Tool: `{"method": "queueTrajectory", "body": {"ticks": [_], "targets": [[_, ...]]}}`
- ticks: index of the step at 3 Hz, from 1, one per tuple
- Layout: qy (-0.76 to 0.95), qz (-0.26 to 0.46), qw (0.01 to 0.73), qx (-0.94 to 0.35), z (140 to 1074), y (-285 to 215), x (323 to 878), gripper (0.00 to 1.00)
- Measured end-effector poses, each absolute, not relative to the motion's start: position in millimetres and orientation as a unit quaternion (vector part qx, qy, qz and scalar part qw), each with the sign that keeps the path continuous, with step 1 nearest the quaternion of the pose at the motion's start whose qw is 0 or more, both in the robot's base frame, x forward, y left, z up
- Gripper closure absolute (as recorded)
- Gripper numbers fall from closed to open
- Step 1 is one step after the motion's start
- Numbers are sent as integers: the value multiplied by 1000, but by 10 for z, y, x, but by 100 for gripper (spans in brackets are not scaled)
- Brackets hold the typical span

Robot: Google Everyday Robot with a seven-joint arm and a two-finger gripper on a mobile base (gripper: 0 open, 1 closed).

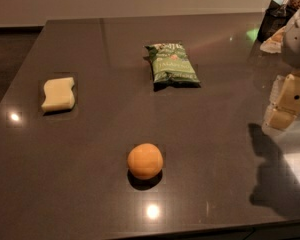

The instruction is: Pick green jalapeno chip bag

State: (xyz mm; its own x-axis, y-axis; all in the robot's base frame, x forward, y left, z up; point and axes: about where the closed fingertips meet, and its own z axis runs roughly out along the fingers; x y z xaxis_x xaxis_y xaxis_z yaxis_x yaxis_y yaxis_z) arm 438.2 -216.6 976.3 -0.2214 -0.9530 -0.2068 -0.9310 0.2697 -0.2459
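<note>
The green jalapeno chip bag [171, 65] lies flat on the dark table [95, 134], a little right of centre toward the back, with pale lettering and a light top band. My gripper [286, 104] hangs at the right edge of the view, above the table, well to the right of the bag and a little nearer than it. It holds nothing that I can see. Its shadow falls on the table below it.
An orange [145, 160] sits front centre. A pale yellow wavy sponge [58, 94] lies at the left. Dark packages and a pale wrapper [276, 21] stand at the back right corner. The table's front edge runs along the bottom.
</note>
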Motion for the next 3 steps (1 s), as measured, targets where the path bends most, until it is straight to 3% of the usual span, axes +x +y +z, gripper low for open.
{"method": "queueTrajectory", "body": {"ticks": [3], "targets": [[791, -25, 158, -591, 9708, -1955, 4643, 0]]}}
